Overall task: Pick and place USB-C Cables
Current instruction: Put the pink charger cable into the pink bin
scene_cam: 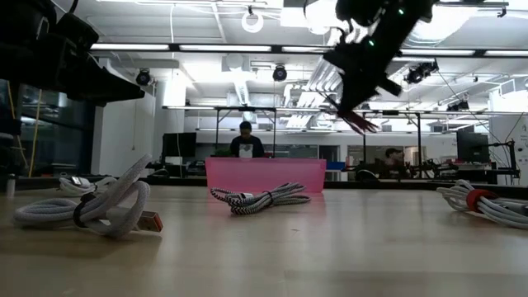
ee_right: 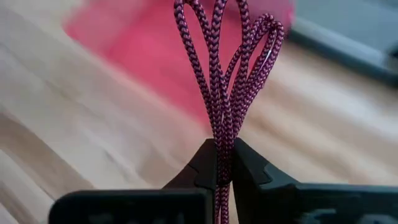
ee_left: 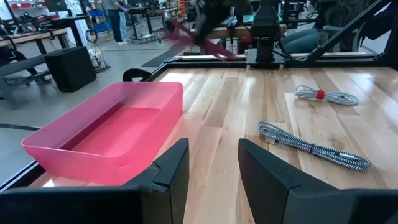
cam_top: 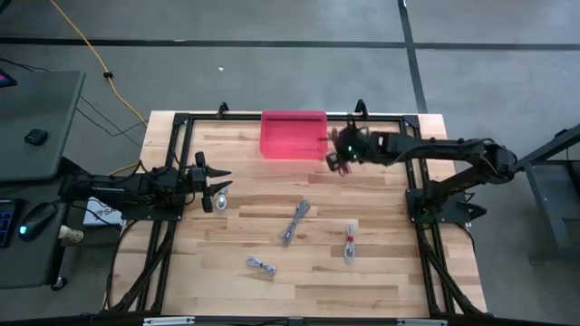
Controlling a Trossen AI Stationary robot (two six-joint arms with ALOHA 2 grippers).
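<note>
My right gripper (cam_top: 340,160) hangs in the air at the pink bin's (cam_top: 293,134) right end, shut on a dark red braided USB-C cable (ee_right: 231,68); the low view shows both high above the table (scene_cam: 356,115). Four more bundled cables lie flat on the wood: a grey braided one (cam_top: 295,220), one with a red tie (cam_top: 349,243), a small grey one (cam_top: 261,264) and a white one. My left gripper (cam_top: 214,186) waits open over the table's left side, touching nothing; the bin sits left of its fingers in the left wrist view. My right gripper pinches several strands of the dark red cable bundle (ee_right: 224,127) between its two fingers (ee_right: 249,165). The looped ends (ee_right: 261,31) stick out past the fingertips. The gripper comes slanting down from above, and the cable is lifted clear of table and bin.
The pink bin sits at the table's far edge, near the middle. A black frame (cam_top: 181,118) runs around the tabletop. The right arm's base (cam_top: 435,204) stands on the right side. Bare wood lies between the bin and the cables. People sit at desks beyond the table (scene_cam: 245,136).
</note>
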